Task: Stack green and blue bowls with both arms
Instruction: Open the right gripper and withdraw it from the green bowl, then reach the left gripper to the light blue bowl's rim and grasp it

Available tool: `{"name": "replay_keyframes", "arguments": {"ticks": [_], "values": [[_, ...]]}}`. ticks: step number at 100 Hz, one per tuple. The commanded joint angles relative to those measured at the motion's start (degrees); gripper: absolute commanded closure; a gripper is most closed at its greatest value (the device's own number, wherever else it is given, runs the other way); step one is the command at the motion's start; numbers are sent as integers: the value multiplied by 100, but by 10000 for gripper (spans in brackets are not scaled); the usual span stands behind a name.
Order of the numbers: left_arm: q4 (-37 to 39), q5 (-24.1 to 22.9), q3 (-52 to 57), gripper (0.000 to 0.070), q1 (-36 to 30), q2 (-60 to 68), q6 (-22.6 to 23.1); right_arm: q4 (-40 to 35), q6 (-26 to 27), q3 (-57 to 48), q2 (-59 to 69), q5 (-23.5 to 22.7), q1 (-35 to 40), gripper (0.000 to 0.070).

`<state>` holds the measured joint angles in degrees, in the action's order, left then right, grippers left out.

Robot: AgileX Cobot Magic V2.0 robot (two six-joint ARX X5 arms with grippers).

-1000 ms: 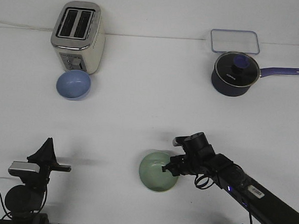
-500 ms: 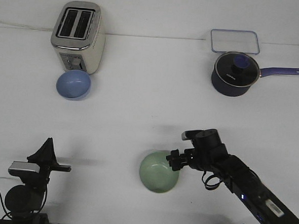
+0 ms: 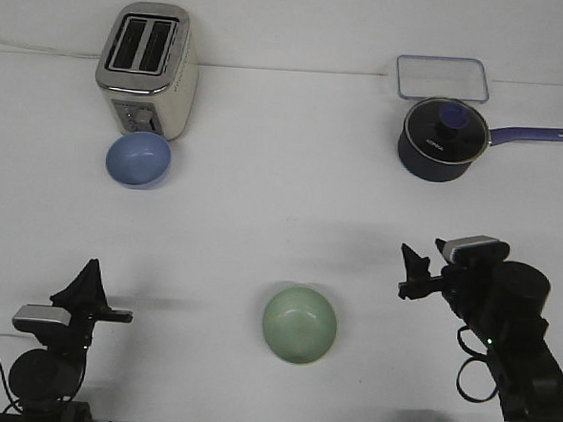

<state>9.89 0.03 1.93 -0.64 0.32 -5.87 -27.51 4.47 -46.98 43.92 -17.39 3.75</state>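
Sitting free on surface (image 3: 262, 219): green bowl (image 3: 298, 324); right gripper (image 3: 412, 273) well aside, fingers open; left gripper (image 3: 88, 285) also aside, shut empty.

Bright, even overhead light — soft shadows (faint), sharp focus.

bowl (image 3: 138, 159) before toaster (image 3: 147, 69), second bowl (image 3: 298, 324) apart

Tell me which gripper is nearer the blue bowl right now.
Left. The left gripper sits well in front of the blue bowl, on its side; the right gripper is far across the table, beyond the green bowl.
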Motion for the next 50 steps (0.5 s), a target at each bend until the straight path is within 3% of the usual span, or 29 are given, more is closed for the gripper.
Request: {"name": "replay_keyframes", "arguments": {"ticks": [1, 21, 38, 50], "values": [[131, 0, -26, 689, -7, -4, -542, 90, -323, 125, -229, -81, -85, 261], [240, -9, 339, 688, -7, 2, -1812, 581, -348, 1093, -1351, -50, -195, 262], [-1058, -227, 1427, 687, -4, 649, -1650, 1005, -280, 1812, -2288, 197, -199, 264], [-1696, -330, 2441, 687, 17, 1786, -1309, 826, -297, 1821, -2592, 450, -201, 304]]}}
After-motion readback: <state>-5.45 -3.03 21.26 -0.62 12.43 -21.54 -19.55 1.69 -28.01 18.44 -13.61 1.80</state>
